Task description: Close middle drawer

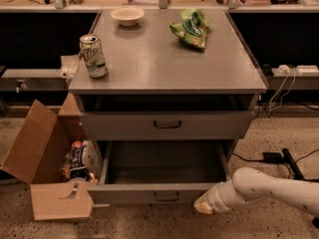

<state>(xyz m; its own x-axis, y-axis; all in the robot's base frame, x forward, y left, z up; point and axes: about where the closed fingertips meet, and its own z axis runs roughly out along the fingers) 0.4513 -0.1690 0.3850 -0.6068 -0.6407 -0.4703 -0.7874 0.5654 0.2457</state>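
Note:
The middle drawer (149, 194) is pulled far out of the grey cabinet. It is a long shallow tray with a low front panel and a small dark bar handle (166, 197) at its centre. Its inside looks empty. My gripper (201, 206) is at the end of the white arm that comes in from the right. It sits low, just in front of the right end of the drawer's front panel, close to it or touching it.
Above is a drawer with a taller front panel (167, 125), slightly out. On the cabinet top (164, 59) stand a can (93, 56), a bowl (127, 15) and a green chip bag (191, 29). An open cardboard box (50, 158) stands at the left. Cables (279, 156) lie at the right.

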